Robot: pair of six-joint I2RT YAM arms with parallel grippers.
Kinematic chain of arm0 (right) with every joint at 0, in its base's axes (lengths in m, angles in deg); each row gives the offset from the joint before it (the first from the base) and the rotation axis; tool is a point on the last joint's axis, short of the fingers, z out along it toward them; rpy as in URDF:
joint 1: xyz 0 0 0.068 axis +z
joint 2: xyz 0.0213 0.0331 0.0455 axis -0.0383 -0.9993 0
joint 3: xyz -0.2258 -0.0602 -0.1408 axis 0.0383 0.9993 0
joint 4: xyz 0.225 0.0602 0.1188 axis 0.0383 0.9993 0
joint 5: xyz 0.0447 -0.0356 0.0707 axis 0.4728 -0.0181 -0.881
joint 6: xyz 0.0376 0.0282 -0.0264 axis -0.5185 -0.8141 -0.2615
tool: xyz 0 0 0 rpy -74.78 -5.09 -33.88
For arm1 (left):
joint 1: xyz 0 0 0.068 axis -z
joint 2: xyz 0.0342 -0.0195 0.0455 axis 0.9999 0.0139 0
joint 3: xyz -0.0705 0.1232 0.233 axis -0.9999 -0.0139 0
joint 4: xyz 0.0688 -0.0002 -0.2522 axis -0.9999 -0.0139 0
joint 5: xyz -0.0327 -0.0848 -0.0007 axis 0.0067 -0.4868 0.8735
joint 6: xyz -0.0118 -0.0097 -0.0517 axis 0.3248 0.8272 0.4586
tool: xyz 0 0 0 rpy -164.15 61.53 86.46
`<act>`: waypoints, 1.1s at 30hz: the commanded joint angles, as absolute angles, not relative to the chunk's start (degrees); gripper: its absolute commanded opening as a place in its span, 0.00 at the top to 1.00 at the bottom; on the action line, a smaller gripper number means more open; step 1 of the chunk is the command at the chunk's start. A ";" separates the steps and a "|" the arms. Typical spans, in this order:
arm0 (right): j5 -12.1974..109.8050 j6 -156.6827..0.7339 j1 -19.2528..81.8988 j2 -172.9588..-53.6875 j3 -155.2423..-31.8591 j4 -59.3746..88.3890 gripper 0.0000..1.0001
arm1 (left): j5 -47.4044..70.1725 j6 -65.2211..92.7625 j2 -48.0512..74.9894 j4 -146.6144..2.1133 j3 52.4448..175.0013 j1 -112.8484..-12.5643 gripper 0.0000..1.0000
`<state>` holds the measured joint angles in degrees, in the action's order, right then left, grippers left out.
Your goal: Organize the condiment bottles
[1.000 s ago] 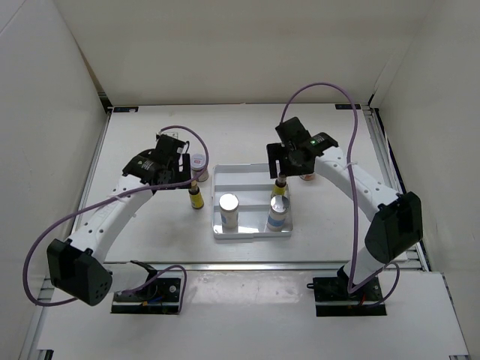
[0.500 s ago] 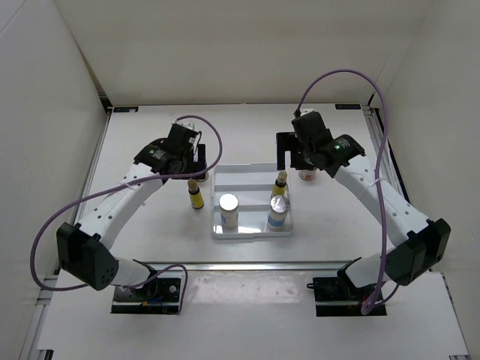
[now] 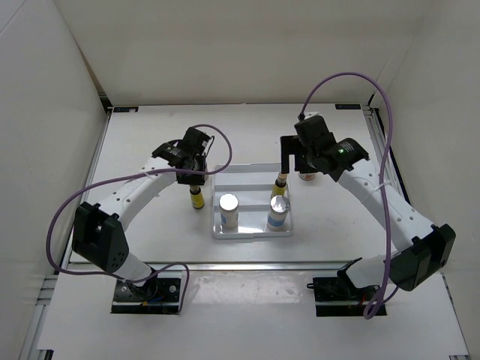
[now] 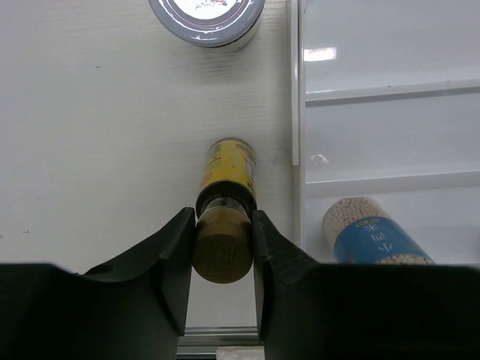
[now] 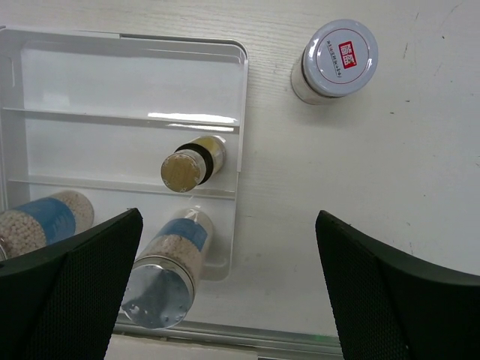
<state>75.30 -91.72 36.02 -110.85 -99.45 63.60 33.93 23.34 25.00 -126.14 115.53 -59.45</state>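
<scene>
Standing upright on the table just left of the white divided tray (image 3: 244, 177), the first yellow bottle (image 4: 227, 166) has its dark cap (image 4: 222, 247) between the fingers of the left gripper (image 4: 223, 217). The jaws are narrowed to the width of the cap. In the left wrist view both inner finger faces meet the cap sides with no visible gap. The overhead view shows this bottle on the table surface, outside the tray.

The right gripper (image 5: 229, 217) hangs above the right edge of the tray. Its jaws are spread wide and nothing is between them.

Contents of the tray:
- Middle compartment, right end: the second yellow bottle (image 5: 191, 166), upright.
- Near compartment, right end: a white bottle with a silver cap (image 5: 161, 281).
- Near compartment, left end: a second white bottle (image 3: 228, 210) of the same kind.

One red-marked jar (image 5: 334, 60) sits on the table just right of the tray's far right corner. The other jar (image 4: 206, 11) sits on the table left of the tray, beyond the first yellow bottle and apart from it
</scene>
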 commanded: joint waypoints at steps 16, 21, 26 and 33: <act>77.80 -91.90 35.59 -108.09 -97.46 63.75 0.01 | 29.85 22.93 21.11 -128.76 133.90 -57.48 0.89; 78.33 -91.90 35.59 -106.96 -97.46 64.27 0.01 | 28.43 22.93 27.35 -128.76 137.61 -55.98 0.89; 79.38 -91.90 35.07 -105.64 -96.93 65.42 0.01 | 27.91 24.08 31.57 -128.23 137.62 -54.23 0.89; 79.38 -91.37 34.01 -105.10 -95.88 65.94 0.01 | 27.91 25.31 34.04 -127.70 135.87 -52.03 0.89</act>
